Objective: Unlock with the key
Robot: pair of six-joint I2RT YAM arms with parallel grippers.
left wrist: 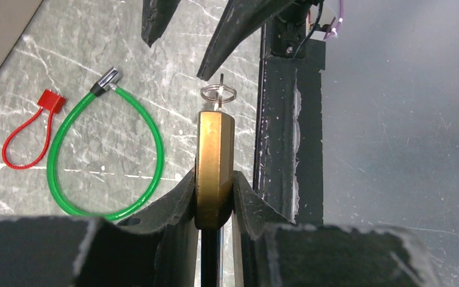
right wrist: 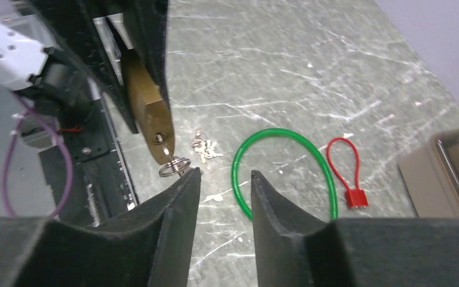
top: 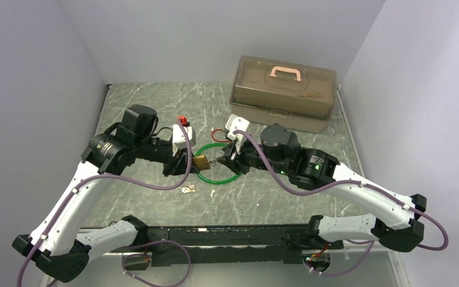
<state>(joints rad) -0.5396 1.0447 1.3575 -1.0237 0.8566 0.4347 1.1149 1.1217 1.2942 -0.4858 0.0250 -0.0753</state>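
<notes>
My left gripper (left wrist: 214, 176) is shut on a brass padlock (left wrist: 215, 149), holding it edge-on above the table (top: 155, 101). A key (right wrist: 166, 143) sits in the keyhole, and its ring (left wrist: 218, 93) hangs from the lock's end. My right gripper (right wrist: 222, 173) is open with nothing between its fingers. Its left fingertip is right beside the key ring (right wrist: 173, 165). In the top view the padlock (top: 201, 161) hangs between the left gripper (top: 182, 162) and the right gripper (top: 224, 158). A green cable loop (left wrist: 160, 156) lies on the table, with both ends joined at its metal lock.
A small red cable lock (right wrist: 354, 197) lies next to the green loop (right wrist: 287, 133). Several loose keys (top: 187, 188) rest on the table in front of the padlock. A brown toolbox (top: 284, 89) with a pink handle stands at the back right. A black rail (top: 227, 236) runs along the near edge.
</notes>
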